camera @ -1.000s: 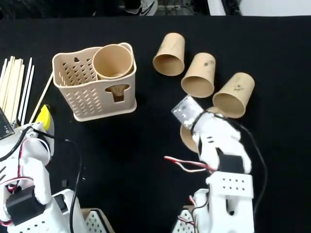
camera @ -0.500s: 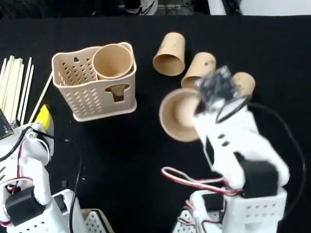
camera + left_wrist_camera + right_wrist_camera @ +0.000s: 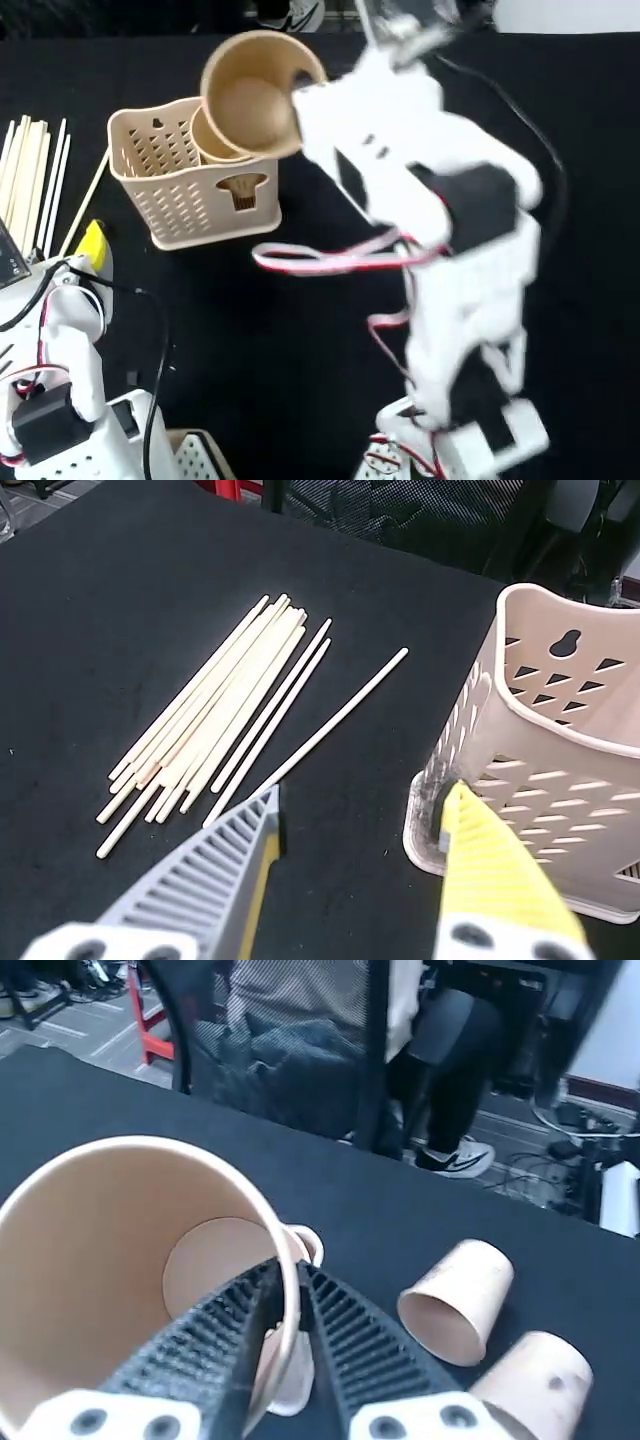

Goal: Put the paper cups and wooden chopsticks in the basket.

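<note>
My right gripper (image 3: 300, 100) is shut on the rim of a paper cup (image 3: 250, 95), holding it tilted just above the beige basket (image 3: 190, 205). In the right wrist view the fingers (image 3: 340, 1340) pinch the cup's wall (image 3: 110, 1260). Another paper cup (image 3: 212, 148) stands inside the basket. Three more cups (image 3: 455, 1300) (image 3: 535, 1385) lie on their sides on the black cloth. A bundle of wooden chopsticks (image 3: 215, 720) lies left of the basket (image 3: 560, 740), with one stick (image 3: 330, 720) apart. My left gripper (image 3: 355, 820) is open, low and near the basket's corner.
The right arm (image 3: 440, 200) stretches across the middle of the table and hides the cloth behind it. Chopsticks (image 3: 30, 180) lie at the left edge. Chairs and a person's legs are behind the table's far edge.
The right arm lifted the cup off the cloth and swung it up and left, from near the lying cups to above the basket. The left arm has not moved.
</note>
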